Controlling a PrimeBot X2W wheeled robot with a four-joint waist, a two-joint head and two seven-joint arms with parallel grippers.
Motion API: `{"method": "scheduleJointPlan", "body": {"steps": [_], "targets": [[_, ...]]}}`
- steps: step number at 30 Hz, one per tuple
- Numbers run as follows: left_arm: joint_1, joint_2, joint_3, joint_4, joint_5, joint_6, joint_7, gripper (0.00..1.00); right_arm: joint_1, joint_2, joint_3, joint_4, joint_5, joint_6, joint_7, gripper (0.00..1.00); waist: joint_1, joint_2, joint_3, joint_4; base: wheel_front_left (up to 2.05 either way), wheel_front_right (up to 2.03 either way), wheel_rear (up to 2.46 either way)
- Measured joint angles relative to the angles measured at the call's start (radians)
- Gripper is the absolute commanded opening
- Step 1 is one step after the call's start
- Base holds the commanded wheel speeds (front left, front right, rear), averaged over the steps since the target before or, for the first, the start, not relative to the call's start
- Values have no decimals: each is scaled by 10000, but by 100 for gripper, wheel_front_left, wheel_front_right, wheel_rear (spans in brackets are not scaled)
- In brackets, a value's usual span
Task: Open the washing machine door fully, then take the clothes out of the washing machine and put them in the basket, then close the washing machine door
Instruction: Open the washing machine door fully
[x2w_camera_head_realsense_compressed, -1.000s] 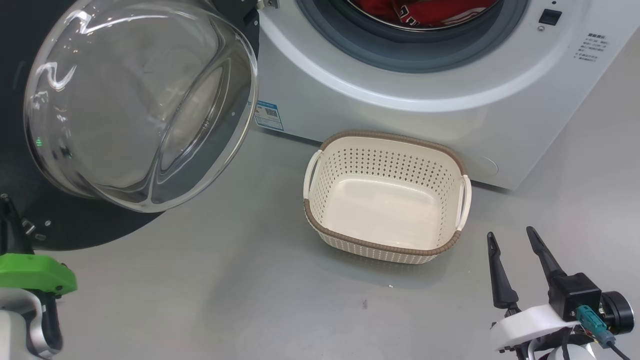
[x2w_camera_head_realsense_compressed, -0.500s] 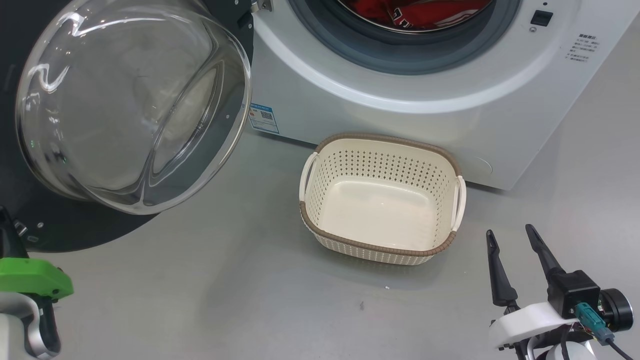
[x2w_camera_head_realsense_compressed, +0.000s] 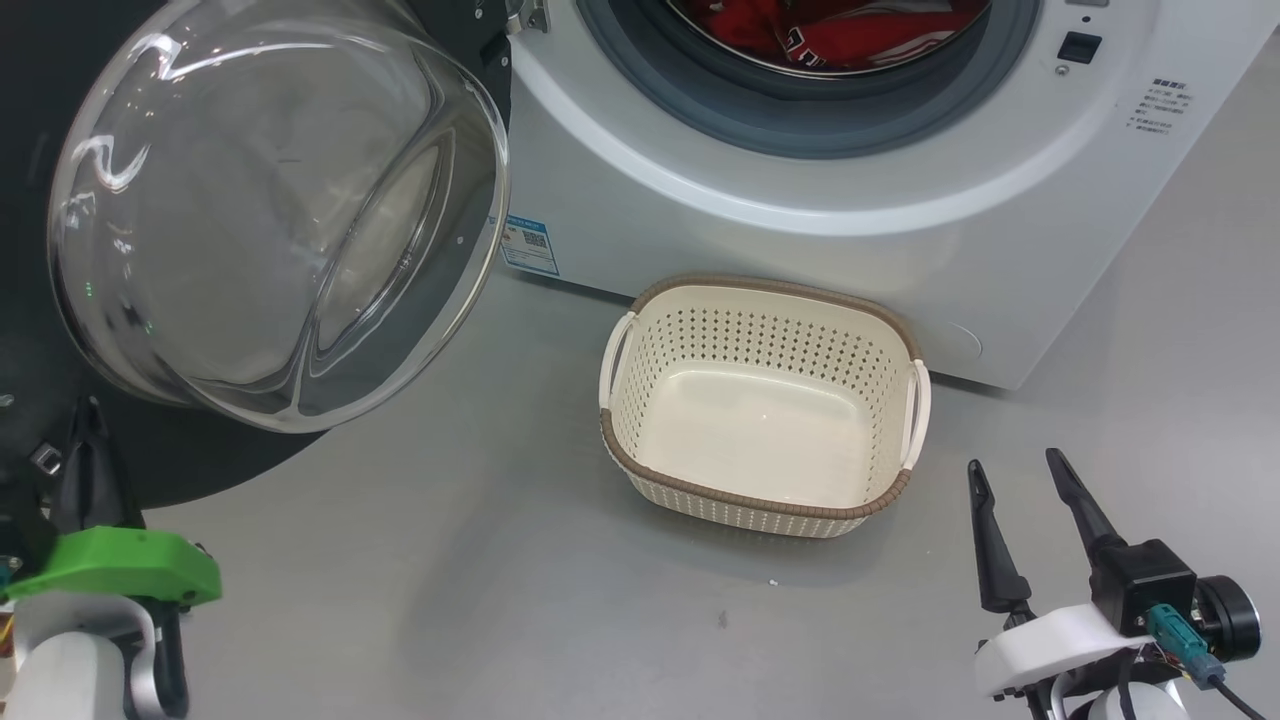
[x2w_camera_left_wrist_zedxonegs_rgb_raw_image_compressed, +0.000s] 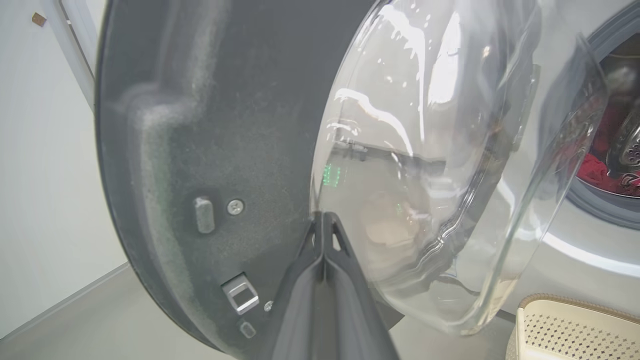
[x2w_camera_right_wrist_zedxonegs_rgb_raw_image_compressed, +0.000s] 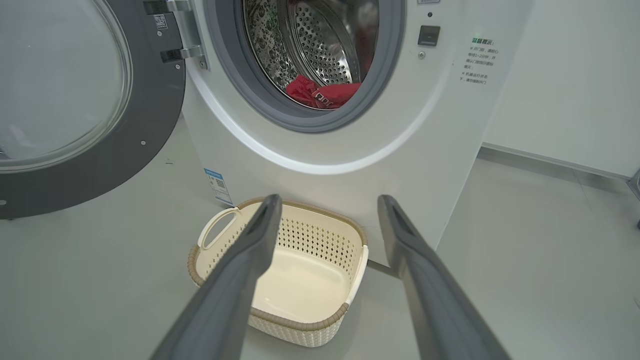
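Upper left: open door (x2w_camera_head_realsense_compressed: 270, 210). Top centre: clothes (x2w_camera_head_realsense_compressed: 840, 35) inside washer (x2w_camera_head_realsense_compressed: 800, 230). Centre: basket (x2w_camera_head_realsense_compressed: 762, 288) on floor (x2w_camera_head_realsense_compressed: 450, 560). Lower left: left hand (x2w_camera_head_realsense_compressed: 88, 420), pressed together by door. Lower right: right hand (x2w_camera_head_realsense_compressed: 1012, 460), spread.

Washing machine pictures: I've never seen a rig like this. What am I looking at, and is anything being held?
A two-armed wheeled robot faces a white washing machine. The head view looks down from its head; each wrist view looks along one gripper's fingers. The black door with its glass bowl is swung open on the left. Red clothes lie in the drum. An empty cream basket stands on the grey floor before the machine. The left gripper is shut, empty, pointing at the door's inner side; the right gripper is open, holding nothing.
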Motion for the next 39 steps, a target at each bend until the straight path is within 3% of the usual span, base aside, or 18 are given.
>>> {"method": "scheduleJointPlan", "body": {"steps": [21, 22, 24, 25, 39], "targets": [[1835, -692, -1822, -2186, 859, -794, -25, 0, -174, 205, 228, -29, 0, 46, 0, 100, 0, 0, -463, -665, 0, 0, 0], [1864, -690, -1898, -2203, 861, -803, -25, 17, -172, 219, 253, -27, 0, 46, 0, 100, 0, 0, -488, -720, 0, 0, 0], [1960, -690, -1973, -2257, 903, -863, -25, 63, -170, 224, 284, -21, 12, 50, 0, 100, 0, 0, -542, -835, 0, 0, 0], [2015, -690, -1994, -2265, 920, -869, -25, 98, -165, 226, 293, -10, 21, 77, 0, 100, 0, 0, -569, -896, 0, 0, 0], [2454, -581, -2174, -2669, 1308, -863, 19, 100, -90, 286, 612, -56, 119, 132, 0, 100, 0, 0, -860, -2019, 0, 0, 0]]}}
